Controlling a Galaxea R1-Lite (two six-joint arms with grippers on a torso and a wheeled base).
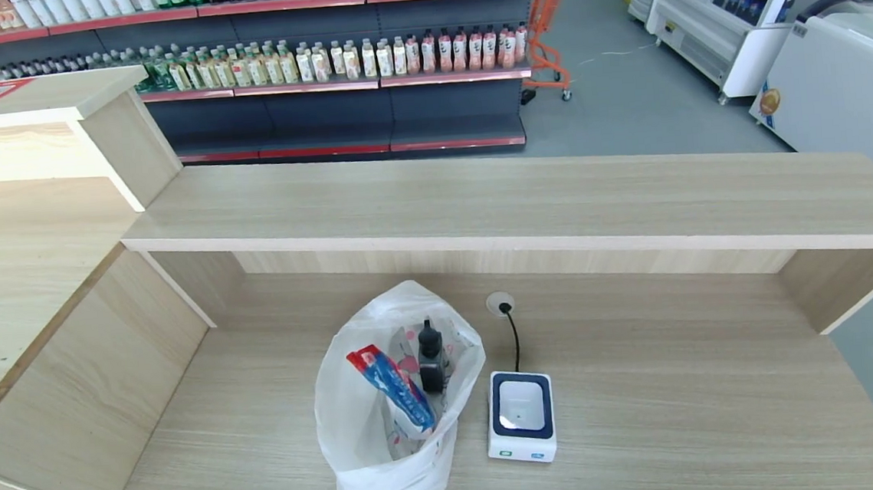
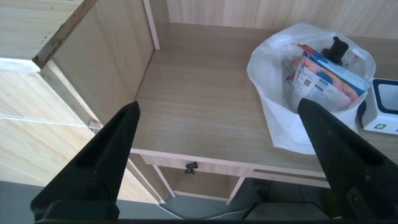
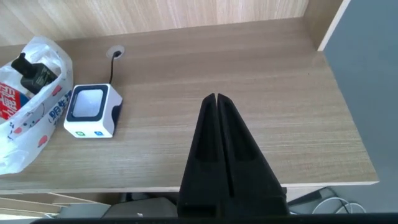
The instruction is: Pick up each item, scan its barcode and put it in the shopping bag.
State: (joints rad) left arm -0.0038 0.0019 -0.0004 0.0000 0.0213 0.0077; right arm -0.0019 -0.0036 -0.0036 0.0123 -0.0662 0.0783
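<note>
Both empty: left gripper (image 2: 217, 106) spread wide, right gripper (image 3: 215, 98) pinched closed. Shopping bag (image 1: 351, 451) stands on the counter (image 1: 686, 412), just left of the scanner (image 1: 521, 414), with a red-blue pack (image 1: 393, 386) and a black bottle (image 1: 431, 357) inside — task looks essentially finished.

The right claw (image 3: 216, 98) is pressed together over the counter (image 3: 292, 93), scanner (image 3: 92, 111) beside shopping bag (image 3: 28, 134).

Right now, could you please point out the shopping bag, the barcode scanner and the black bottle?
shopping bag (image 1: 346, 436), head view, on its white left wall.
barcode scanner (image 1: 522, 408), head view, on its glass window.
black bottle (image 1: 432, 364), head view, on its body inside the bag.
</note>
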